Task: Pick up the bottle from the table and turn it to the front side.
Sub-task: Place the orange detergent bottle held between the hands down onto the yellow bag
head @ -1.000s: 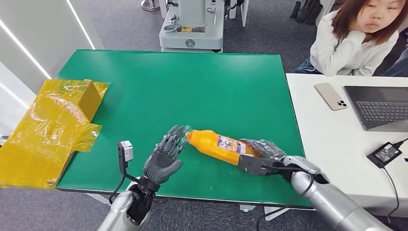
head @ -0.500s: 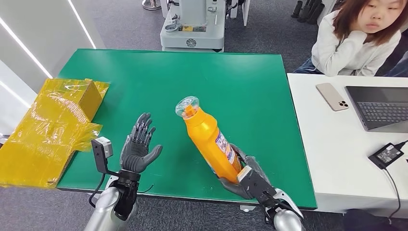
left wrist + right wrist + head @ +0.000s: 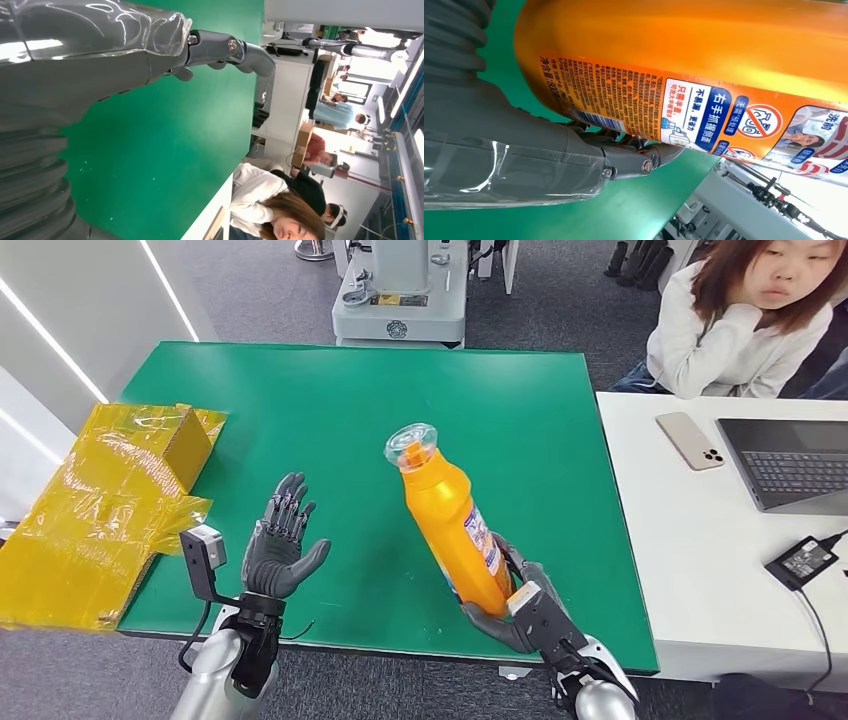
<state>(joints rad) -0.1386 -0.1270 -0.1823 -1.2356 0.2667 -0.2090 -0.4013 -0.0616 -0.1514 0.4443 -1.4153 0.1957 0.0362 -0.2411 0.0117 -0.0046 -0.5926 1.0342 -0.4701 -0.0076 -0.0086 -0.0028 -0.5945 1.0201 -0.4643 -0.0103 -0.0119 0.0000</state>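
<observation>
Up it comes: since half a second ago the orange bottle (image 3: 450, 520) has tipped nearer upright, clear cap (image 3: 412, 444) now higher over the green table (image 3: 340, 400). Right hand (image 3: 520, 610) grips its base near the table's front edge, printed label (image 3: 704, 115) facing the wrist camera. Left hand (image 3: 282, 545) hovers apart, fingers spread, holding nothing. Yellow wrapping (image 3: 100, 510) lies at the left; a person (image 3: 740, 320) sits by the white desk (image 3: 700, 540) with laptop (image 3: 790, 460) and phone (image 3: 688, 439).
</observation>
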